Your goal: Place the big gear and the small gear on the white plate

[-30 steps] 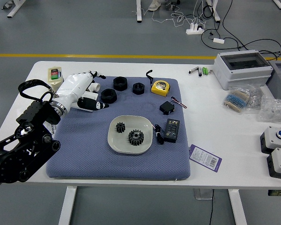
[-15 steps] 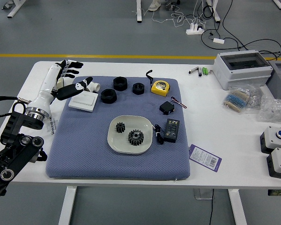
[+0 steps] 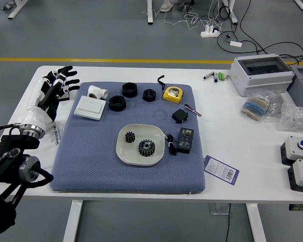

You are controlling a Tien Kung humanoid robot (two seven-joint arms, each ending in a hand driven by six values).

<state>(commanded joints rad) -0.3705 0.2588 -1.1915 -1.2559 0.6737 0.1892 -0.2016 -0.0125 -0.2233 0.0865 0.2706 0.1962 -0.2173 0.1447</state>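
Head view: small gear (image 3: 130,136) sat toward far-left corner of white plate (image 3: 128,154), big gear (image 3: 146,147) nearer right edge; left hand (image 3: 53,91) empty, fingers splayed, best parked wide of both.

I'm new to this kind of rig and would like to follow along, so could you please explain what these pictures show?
This is a humanoid robot at a white table, seen from a camera high on its own side, looking forward and down. The black arm from the left ends in its left hand, whose fingers are spread and hold nothing. The right hand is out of view.

A blue mat lies on the table. On it, a white plate bears the small gear and the big gear, as the task asks. Also on the mat are a white square panel, black rings and a yellow tape measure. Farther right stand a box with a dark window and boxes with push buttons.
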